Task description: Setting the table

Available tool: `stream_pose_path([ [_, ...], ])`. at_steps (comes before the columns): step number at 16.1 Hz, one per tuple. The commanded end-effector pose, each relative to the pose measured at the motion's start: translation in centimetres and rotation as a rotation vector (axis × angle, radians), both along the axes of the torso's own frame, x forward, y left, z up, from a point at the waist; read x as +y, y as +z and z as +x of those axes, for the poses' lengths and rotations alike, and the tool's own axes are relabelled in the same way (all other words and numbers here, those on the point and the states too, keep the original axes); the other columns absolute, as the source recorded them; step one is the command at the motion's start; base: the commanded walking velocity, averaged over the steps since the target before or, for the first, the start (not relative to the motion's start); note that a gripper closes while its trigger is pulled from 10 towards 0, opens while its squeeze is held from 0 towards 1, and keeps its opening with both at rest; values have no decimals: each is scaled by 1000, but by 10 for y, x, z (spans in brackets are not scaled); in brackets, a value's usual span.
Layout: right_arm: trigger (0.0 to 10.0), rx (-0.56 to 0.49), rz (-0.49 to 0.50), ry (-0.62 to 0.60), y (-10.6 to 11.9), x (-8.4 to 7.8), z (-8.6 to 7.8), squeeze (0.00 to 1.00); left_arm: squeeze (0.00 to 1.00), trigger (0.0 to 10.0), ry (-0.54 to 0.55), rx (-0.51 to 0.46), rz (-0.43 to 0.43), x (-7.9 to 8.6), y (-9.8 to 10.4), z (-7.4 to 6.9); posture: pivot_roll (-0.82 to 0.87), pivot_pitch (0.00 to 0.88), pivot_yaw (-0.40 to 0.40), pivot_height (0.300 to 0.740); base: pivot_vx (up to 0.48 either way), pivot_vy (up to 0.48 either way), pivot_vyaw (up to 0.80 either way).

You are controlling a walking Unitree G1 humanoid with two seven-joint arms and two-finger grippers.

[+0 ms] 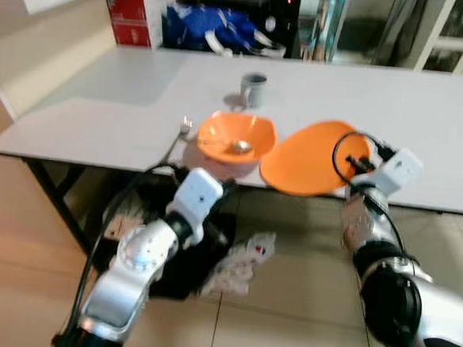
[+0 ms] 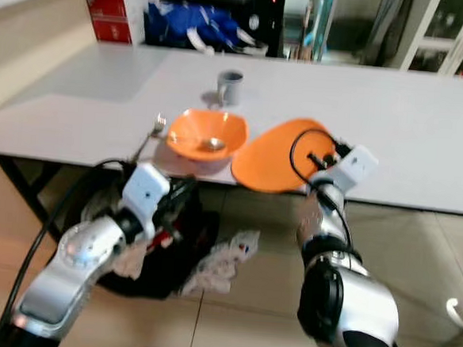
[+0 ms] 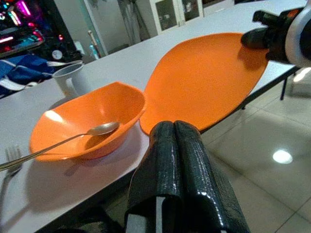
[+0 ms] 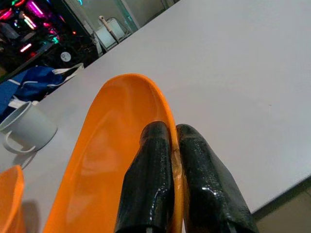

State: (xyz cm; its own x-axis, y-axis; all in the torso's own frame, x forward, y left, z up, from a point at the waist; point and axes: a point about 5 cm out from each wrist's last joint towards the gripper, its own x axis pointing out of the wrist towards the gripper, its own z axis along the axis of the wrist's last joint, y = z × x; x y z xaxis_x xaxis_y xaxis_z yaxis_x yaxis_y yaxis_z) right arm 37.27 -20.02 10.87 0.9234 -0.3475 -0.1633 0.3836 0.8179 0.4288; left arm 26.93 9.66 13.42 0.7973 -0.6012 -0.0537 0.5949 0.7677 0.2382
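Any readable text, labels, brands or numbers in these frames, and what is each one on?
No text can be read.
Red and white box at the table's far left corner: its printing is too blurred to read.
Orange plate, orange bowl, grey mug: no markings seen.
Red lights in the dark background: no characters can be made out.

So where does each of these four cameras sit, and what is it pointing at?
Left eye: head, looking down at the table; both arms show.
Right eye: beside it, same scene.
Left wrist: along the shut left pincer toward the orange bowl.
Right wrist: along the right pincer clamping the orange plate.
Both wrist views share the plate and white mug.
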Motion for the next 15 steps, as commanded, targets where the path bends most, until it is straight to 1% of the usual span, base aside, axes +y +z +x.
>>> stream_pose_path([
  [1, 10000, 41, -49, 24, -5, 1, -2, 0, 0, 10000, 7, -15, 7, 2, 3, 1, 167, 5, 48, 740, 0, 0, 0],
  [3, 10000, 32, -64, 15, -3, -1, -2, 0, 0, 10000, 1, -11, 3, -1, 2, 0, 166, 5, 49, 740, 0, 0, 0],
  [5, 10000, 41, -74, -19, -3, -6, -3, 0, 0, 10000, -4, -8, 3, -2, 2, -1, 174, 7, 50, 740, 0, 0, 0],
  [7, 10000, 41, -116, -29, 1, -9, -2, 0, 0, 10000, 1, -10, 4, 0, 3, -2, 184, 11, 54, 740, 0, 0, 0],
  [9, 10000, 56, -236, -53, 5, -11, -1, 0, 0, 10000, 26, -6, -18, 2, 3, -2, 191, 8, 57, 740, 0, 0, 0],
  [10, 10000, 64, -260, -54, 6, -10, -1, 0, 0, 10000, 36, 1, -32, 3, 3, -2, 192, 4, 55, 740, 0, 0, 0],
  [14, 10000, 83, -267, -63, 5, -10, -1, 0, 0, 10000, 43, 1, -42, 2, 3, -5, 200, 0, 45, 740, 0, 0, 0],
  [15, 10000, 94, -270, -57, 3, -9, -1, 741, 0, 10000, 47, 1, -43, 2, 2, -7, 204, 0, 41, 740, 0, 0, 0],
])
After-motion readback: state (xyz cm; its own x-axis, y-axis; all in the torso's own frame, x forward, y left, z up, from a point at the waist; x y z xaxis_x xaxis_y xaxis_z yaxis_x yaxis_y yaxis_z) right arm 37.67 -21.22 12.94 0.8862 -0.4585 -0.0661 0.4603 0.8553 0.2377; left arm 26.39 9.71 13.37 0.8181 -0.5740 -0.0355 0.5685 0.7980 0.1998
